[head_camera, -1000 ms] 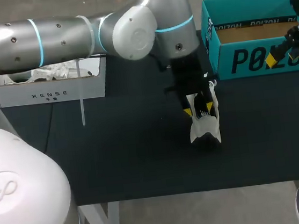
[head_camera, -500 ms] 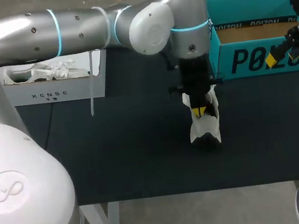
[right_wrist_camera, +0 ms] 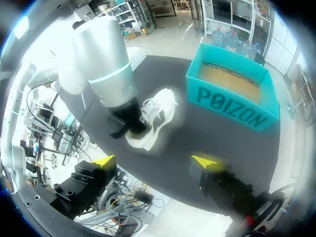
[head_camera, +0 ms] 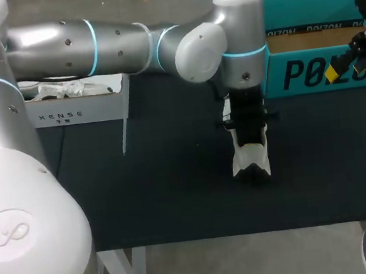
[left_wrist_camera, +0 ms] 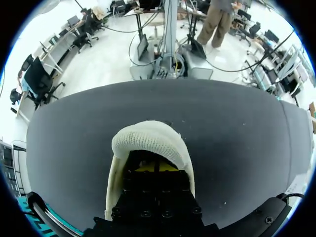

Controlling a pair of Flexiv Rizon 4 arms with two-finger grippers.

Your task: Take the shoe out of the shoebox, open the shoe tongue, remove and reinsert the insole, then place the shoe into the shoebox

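Observation:
A white knit shoe (head_camera: pixel 250 159) stands on the black table, heel toward the front edge; it also shows in the left wrist view (left_wrist_camera: pixel 148 140) and the right wrist view (right_wrist_camera: pixel 154 118). My left arm reaches across from the left, and its gripper (left_wrist_camera: pixel 155 167) is pushed down into the shoe's opening, shut, yellow tips together. Whether anything is pinched between them is hidden. The teal shoebox (head_camera: pixel 321 71) stands open at the back right (right_wrist_camera: pixel 232 101), its cardboard floor bare. My right gripper (right_wrist_camera: pixel 155 161) hangs open high above the table, by the box's right end (head_camera: pixel 352 58).
A white open box (head_camera: pixel 78 112) holding crumpled white wrapping sits at the back left. The black table top (head_camera: pixel 162 185) stretches to the front edge below the shoe.
My left gripper has sunk deeper into the shoe and gone from partly open to shut, its yellow tips now hidden in the head view. The arm has shifted slightly right. The right arm is still.

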